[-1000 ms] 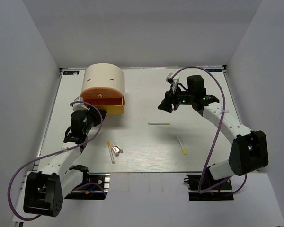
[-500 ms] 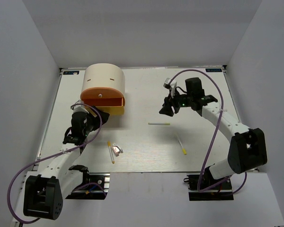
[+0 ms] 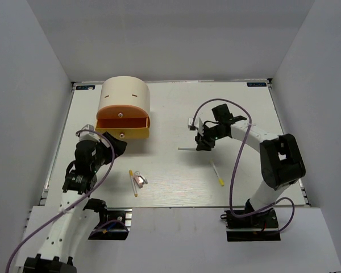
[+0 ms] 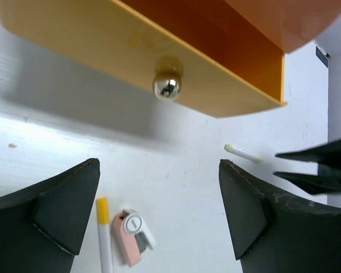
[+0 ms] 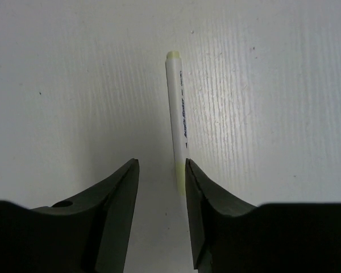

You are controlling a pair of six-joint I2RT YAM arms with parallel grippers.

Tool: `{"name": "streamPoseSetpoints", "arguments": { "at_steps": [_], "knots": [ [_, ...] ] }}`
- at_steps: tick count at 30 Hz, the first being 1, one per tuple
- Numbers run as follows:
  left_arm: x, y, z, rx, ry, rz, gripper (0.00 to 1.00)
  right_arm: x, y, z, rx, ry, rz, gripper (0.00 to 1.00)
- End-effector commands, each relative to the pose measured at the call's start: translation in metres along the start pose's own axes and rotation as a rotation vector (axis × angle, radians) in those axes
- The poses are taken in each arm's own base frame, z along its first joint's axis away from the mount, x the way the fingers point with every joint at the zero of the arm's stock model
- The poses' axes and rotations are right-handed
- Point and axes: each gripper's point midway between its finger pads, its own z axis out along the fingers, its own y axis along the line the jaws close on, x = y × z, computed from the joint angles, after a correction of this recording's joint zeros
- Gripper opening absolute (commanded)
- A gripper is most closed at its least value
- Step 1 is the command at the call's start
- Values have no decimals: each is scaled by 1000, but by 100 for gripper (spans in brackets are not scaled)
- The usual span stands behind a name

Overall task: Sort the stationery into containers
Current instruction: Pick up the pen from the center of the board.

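Top external view puts one cream cabinet at the far left of the white table, with its yellow drawer pulled out beneath the shut orange drawer, two drawer fronts showing, each with a small knob. The left gripper hangs just in front of the pulled-out drawer; the left wrist view shows its jaws spread wide and holding nothing, the round metal knob ahead of them and apart from both fingers. The right gripper is low over the middle of the table at one end of a white stick, and the arm's own wrist covers that end from above. In the right wrist view the jaws stand partly apart, the stick's pale yellow end lying in the gap close against one finger, not clamped, the rest lying out ahead on the table. Three thin sticks lie on the table: this one, a second stick nearer the right arm's base, and a yellow-capped stick near the left arm, with one pinkish clip just beside it
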Motion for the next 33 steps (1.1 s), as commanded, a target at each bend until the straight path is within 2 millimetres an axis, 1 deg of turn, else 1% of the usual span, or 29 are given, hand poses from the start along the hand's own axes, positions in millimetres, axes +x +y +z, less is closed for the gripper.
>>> {"name": "streamPoseSetpoints", "arguments": {
  "at_steps": [1,2,3,4,6,8,9,11,15,16,19,20,22,24,30,32,33],
  "knots": [
    [8,7,-26,-36,29,17,97,-4,-12,4,-15,33,-128,45],
    [11,8,-31,-45,32,-7,98,2,-13,11,-26,48,-118,46],
    [8,5,-34,-29,13,-6,99,3,-13,15,-30,59,-130,46],
    [7,1,-37,-7,6,-14,99,3,-17,17,-26,67,-133,47],
    [8,1,-42,-5,5,-30,99,6,-20,19,-25,87,-136,49],
    [4,-2,-45,0,-1,-29,99,6,-18,27,-38,93,-154,50],
    [6,0,-46,-9,10,-30,99,8,-19,29,-38,100,-151,50],
    [2,-4,-48,-8,9,-30,99,11,-16,33,-52,116,-157,50],
    [4,-2,-49,-15,17,-31,99,19,-17,39,-51,144,-161,52],
    [2,-5,-50,-9,10,-30,99,19,-17,40,-53,145,-163,52],
    [5,-2,-51,-22,25,-41,99,22,-20,47,-48,162,-161,52],
    [1,-3,-52,-23,12,-40,99,22,-22,48,-42,164,-166,52],
    [4,-2,-54,-29,19,-52,99,25,-24,53,-34,182,-164,52],
    [1,-3,-57,-31,7,-60,99,24,-24,55,-35,184,-171,47],
    [4,0,-68,-33,-8,-92,99,27,-19,60,-51,196,-175,31],
    [3,0,-72,-30,-24,-112,99,29,-13,61,-57,207,-181,27],
    [5,1,-72,-36,-18,-113,99,32,-11,62,-62,217,-179,22]
  ]
}}
